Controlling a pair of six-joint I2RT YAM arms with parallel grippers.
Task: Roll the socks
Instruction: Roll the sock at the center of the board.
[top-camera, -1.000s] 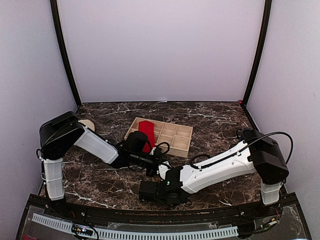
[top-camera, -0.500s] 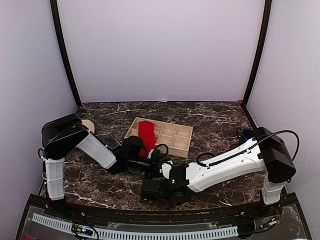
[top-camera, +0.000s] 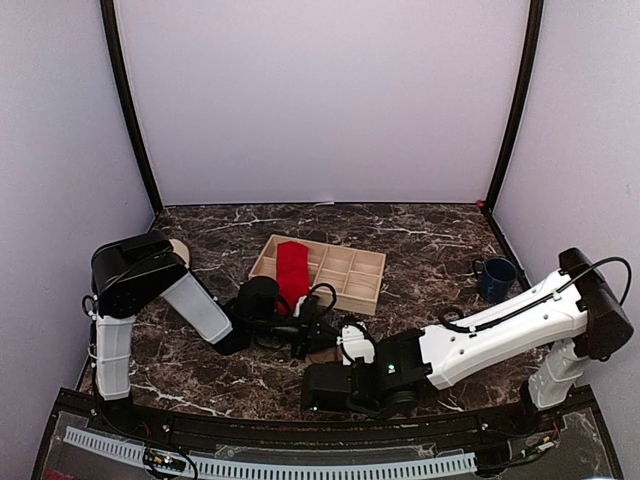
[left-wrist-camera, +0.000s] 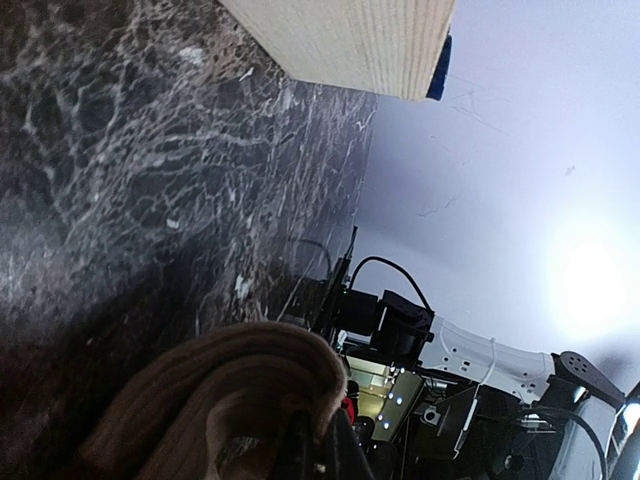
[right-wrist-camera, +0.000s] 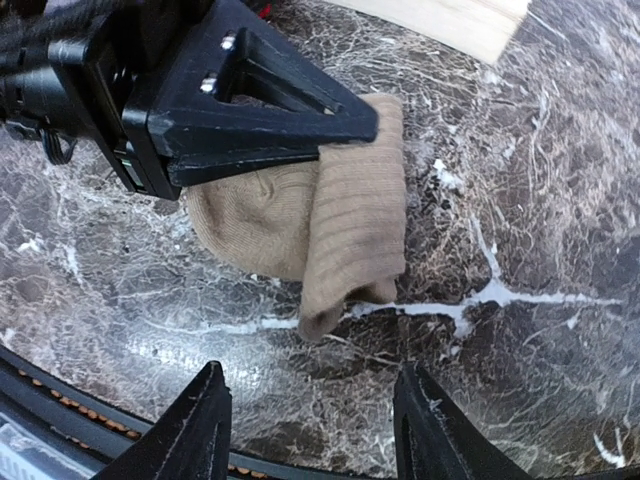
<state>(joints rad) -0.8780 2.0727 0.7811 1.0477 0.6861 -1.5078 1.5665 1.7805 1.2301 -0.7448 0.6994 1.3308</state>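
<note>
the left gripper (right-wrist-camera: 352, 125) is squeezed tight on the brown sock (right-wrist-camera: 350, 220), a folded lump lying on the dark table (right-wrist-camera: 520, 250) just in front of the wooden tray (top-camera: 355, 270). the right gripper (right-wrist-camera: 315, 440) hangs over the sock with its fingers spread wide (nothing in them). the red sock (top-camera: 292, 268) lies in the tray's left end.
</note>
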